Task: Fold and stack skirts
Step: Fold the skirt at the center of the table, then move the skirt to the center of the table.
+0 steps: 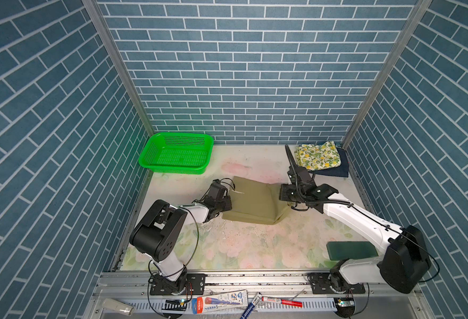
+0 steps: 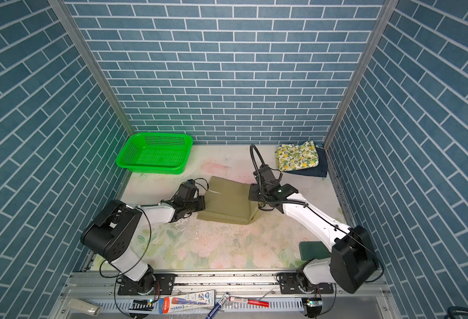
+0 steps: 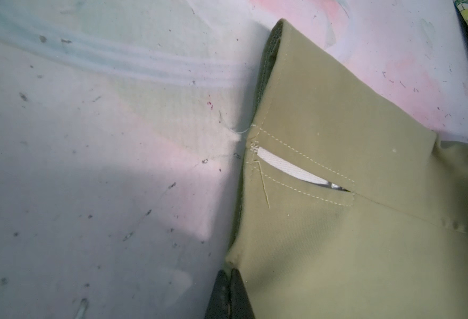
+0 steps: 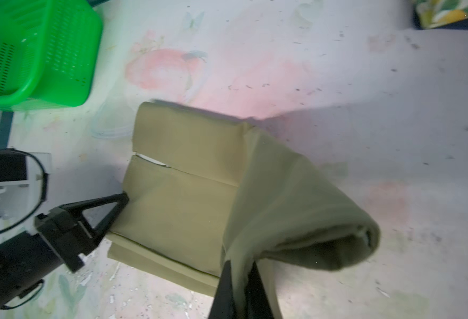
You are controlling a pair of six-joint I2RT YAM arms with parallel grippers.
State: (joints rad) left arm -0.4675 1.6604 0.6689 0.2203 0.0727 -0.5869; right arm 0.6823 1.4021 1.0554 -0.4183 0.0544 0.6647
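Note:
The khaki skirt (image 1: 250, 201) (image 2: 228, 201) lies partly folded in the middle of the table, its pocket slit facing up (image 3: 304, 174). My left gripper (image 3: 230, 272) is shut on a pinch of the skirt's left edge (image 1: 228, 203). My right gripper (image 4: 239, 265) is shut on the skirt's right side (image 1: 281, 193) and holds that cloth raised in a loose loop (image 4: 310, 221). The left gripper's fingers (image 4: 117, 204) show at the skirt's far edge in the right wrist view. At the back right, the folded lemon-print skirt (image 1: 318, 155) (image 2: 296, 156) rests on the folded denim skirt (image 1: 338, 169).
A green mesh basket (image 1: 172, 168) (image 4: 61, 91) stands at the back left, holding nothing. A dark green pad (image 1: 351, 250) lies at the front right beside the right arm. Pens and a tube (image 1: 221, 301) lie on the front rail. Brick-pattern walls enclose three sides.

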